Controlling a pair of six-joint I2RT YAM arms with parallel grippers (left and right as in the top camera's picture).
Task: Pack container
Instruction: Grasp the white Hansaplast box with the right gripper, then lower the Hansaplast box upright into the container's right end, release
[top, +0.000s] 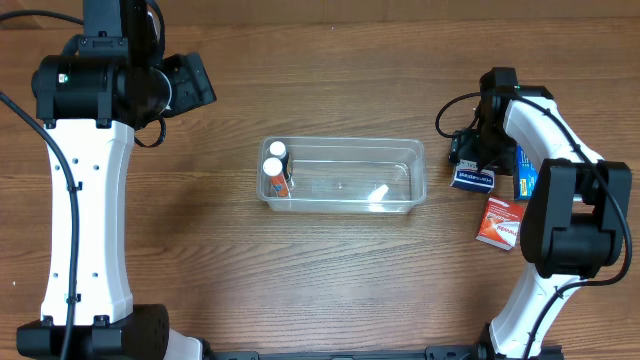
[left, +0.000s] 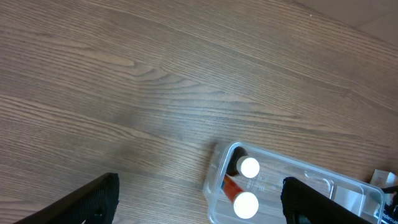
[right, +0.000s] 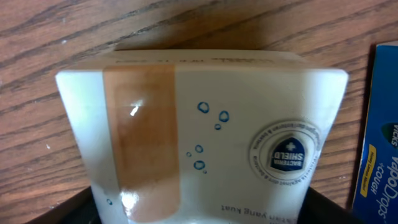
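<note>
The clear plastic container sits mid-table with two white-capped bottles at its left end. In the left wrist view the container and the bottle caps lie at the bottom edge. My left gripper is open and empty, up and to the left of the container; its fingers stand wide apart. My right gripper is to the right of the container, closing on a white bandage box. The box fills the right wrist view between the fingers.
A blue VapoDrops box lies just right of the bandage box and shows at the right edge of the right wrist view. A red box lies nearer the front. The right half of the container holds no items.
</note>
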